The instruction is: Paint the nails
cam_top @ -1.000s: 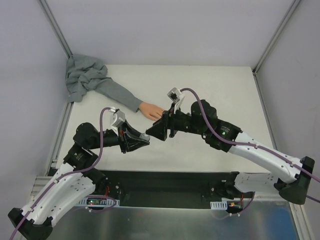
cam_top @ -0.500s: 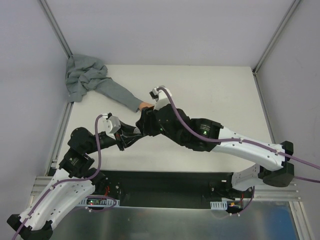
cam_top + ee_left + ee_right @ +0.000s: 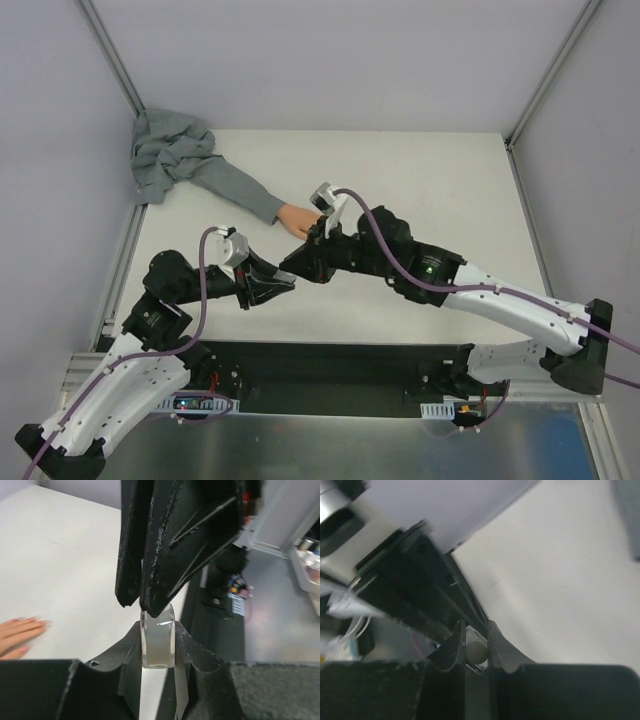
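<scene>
A small clear-grey bottle (image 3: 158, 641) stands upright between the jaws of my left gripper (image 3: 158, 647), which is shut on it well above the table. My right gripper (image 3: 476, 642) comes from the right onto the bottle's top and is shut on its round whitish cap (image 3: 476, 652). In the top view the two grippers (image 3: 287, 283) (image 3: 290, 268) meet tip to tip near the table's middle. The peach fake hand (image 3: 298, 221) lies flat behind them, its grey sleeve (image 3: 235, 186) running back left. Its nails (image 3: 44, 623) show faintly at the fingertips, left of the bottle.
The sleeve ends in a bunched grey cloth (image 3: 165, 155) at the table's back left corner. Metal frame posts (image 3: 112, 55) rise at the back corners. The table's near edge (image 3: 330, 343) lies just behind both arm bases.
The right gripper was open beside the bottle a second ago. Its arm swung left, came back over the bottle, and its jaws closed on the cap. The left gripper kept its hold.
</scene>
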